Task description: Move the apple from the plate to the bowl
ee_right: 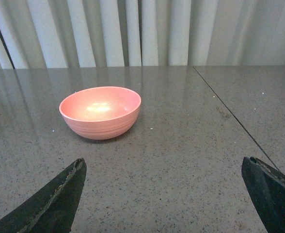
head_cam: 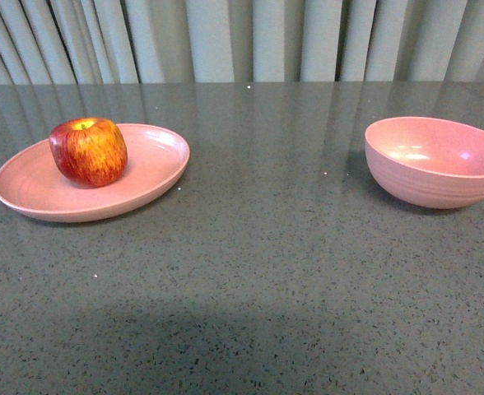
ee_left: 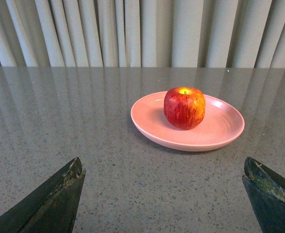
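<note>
A red apple with yellow streaks stands upright on the shallow pink plate at the left of the grey table. The deep pink bowl sits empty at the right. Neither arm shows in the front view. In the left wrist view the apple and plate lie well ahead of my left gripper, which is open with bare table between its dark fingers. In the right wrist view my right gripper is open too, short of the bowl.
Pale pleated curtains hang behind the table's far edge. A thin seam in the speckled grey tabletop runs to the right of the bowl in the right wrist view.
</note>
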Tool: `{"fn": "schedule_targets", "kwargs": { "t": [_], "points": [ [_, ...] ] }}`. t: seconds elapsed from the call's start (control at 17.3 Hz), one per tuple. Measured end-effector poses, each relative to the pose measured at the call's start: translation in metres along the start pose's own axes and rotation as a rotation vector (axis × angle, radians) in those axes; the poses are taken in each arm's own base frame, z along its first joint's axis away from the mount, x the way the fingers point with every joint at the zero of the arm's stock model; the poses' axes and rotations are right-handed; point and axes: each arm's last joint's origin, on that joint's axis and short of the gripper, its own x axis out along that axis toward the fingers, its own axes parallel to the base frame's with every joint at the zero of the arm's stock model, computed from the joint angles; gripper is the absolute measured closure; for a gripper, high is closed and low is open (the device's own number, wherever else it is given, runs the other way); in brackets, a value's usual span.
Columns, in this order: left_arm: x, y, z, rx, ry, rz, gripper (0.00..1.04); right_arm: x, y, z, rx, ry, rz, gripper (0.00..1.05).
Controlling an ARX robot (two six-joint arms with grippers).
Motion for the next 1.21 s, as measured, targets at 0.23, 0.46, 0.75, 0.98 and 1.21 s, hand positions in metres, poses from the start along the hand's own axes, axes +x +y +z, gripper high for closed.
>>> {"fn": "schedule_targets", "kwargs": {
  "t": [0.23, 0.46, 0.75, 0.98, 1.21],
  "points": [
    [0.0000, 0.0000, 0.0002, 0.000, -0.001, 0.000, 0.07, 0.0000, 0.0000, 0.0000, 0.000, 0.000, 0.000, 0.07],
    [0.0000, 0.0000, 0.0001, 0.000, 0.000, 0.000, 0.07, 0.0000, 0.0000, 0.0000, 0.000, 0.000, 0.000, 0.07],
    [0.0000, 0.0000, 0.0001, 0.000, 0.000, 0.000, 0.07, 0.0000, 0.0000, 0.0000, 0.000, 0.000, 0.000, 0.07],
    [0.0000, 0.0000, 0.0001, 0.000, 0.000, 0.000, 0.07, 0.0000, 0.0000, 0.0000, 0.000, 0.000, 0.000, 0.07],
    [0.0000, 0.0000, 0.0002, 0.000, -0.001, 0.000, 0.07, 0.0000, 0.0000, 0.0000, 0.000, 0.000, 0.000, 0.07]
  ]
}}
